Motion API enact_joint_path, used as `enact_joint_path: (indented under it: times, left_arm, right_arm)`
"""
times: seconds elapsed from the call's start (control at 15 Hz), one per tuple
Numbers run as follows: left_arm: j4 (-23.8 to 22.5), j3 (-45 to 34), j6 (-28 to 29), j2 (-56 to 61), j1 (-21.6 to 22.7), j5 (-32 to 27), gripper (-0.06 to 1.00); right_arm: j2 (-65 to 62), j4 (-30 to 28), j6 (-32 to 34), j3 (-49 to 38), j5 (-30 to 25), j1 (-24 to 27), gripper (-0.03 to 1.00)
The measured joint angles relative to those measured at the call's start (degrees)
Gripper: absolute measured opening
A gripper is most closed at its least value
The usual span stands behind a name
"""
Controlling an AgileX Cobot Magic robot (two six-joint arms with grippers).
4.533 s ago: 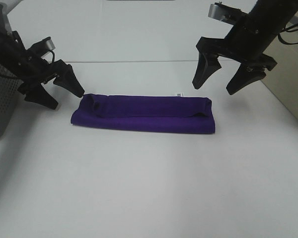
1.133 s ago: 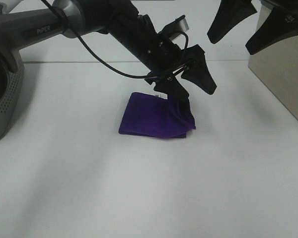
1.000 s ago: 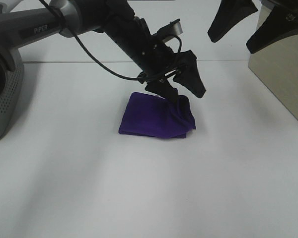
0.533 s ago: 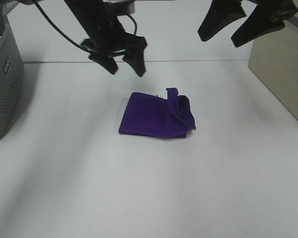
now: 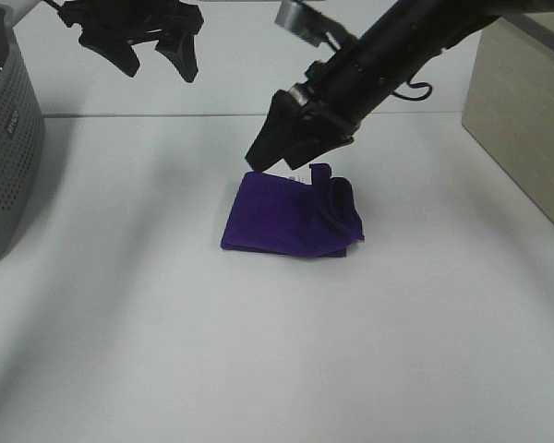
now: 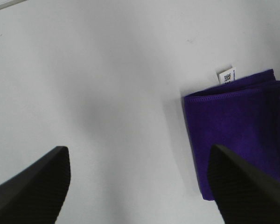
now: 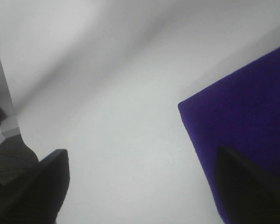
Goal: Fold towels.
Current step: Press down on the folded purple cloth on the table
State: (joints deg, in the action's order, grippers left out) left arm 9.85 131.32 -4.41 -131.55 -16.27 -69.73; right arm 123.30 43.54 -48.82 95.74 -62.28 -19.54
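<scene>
You swap arms over the folded towel (image 5: pixel 282 220).
Your left claw (image 5: pixel 157 57) backs off, spread; your right claw (image 5: pixel 291 159), also spread, moves across above the far edge, likely to tidy the rumpled corner (image 5: pixel 342 205).

Left gripper (image 5: pixel 159 66) hangs high at the upper left of the overhead view, fingers pointing down and spread wide, nothing between them. Right arm (image 5: pixel 397 51) slants down from the upper right across the middle; the right gripper (image 5: pixel 279 159) hovers well above the table, tips angled down-left, jaws parted, holding nothing
</scene>
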Motion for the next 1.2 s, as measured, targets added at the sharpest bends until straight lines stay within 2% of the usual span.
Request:
enact_joint_path:
  times: [0.2,0.27,0.53,0.67,0.87,0.93,1.2]
  left_arm:
    - [0.92,0.0,0.0,0.0,0.0,0.0,0.74]
    - [1.09,0.0,0.0,0.0,0.0,0.0,0.74]
    - [1.2,0.0,-0.92,0.0,0.0,0.0,0.74]
    - [1.09,0.0,-0.97,0.0,0.0,0.0,0.74]
    - [0.97,0.0,-1.09,0.0,0.0,0.0,0.74]
    - [0.86,0.0,-1.15,-0.23,0.0,0.0,0.74]
    - [0.86,0.0,-1.32,-1.32,0.0,0.0,0.74]
  right_arm:
    - [6.07,-2.92,1.32,6.53,-0.11,-0.74,0.82]
    - [9.85,-6.65,2.92,9.4,-0.11,-0.52,0.82]
    - [13.18,-12.43,4.87,10.26,-0.17,-0.52,0.81]
    - [13.24,-17.25,8.02,10.26,-0.29,0.29,0.81]
    - [13.24,-17.53,9.34,10.31,-1.2,3.55,0.81]
    - [13.24,-16.1,9.34,10.31,-2.01,6.36,0.8]
    - [13.24,-12.83,9.05,10.37,-3.21,7.45,0.8]
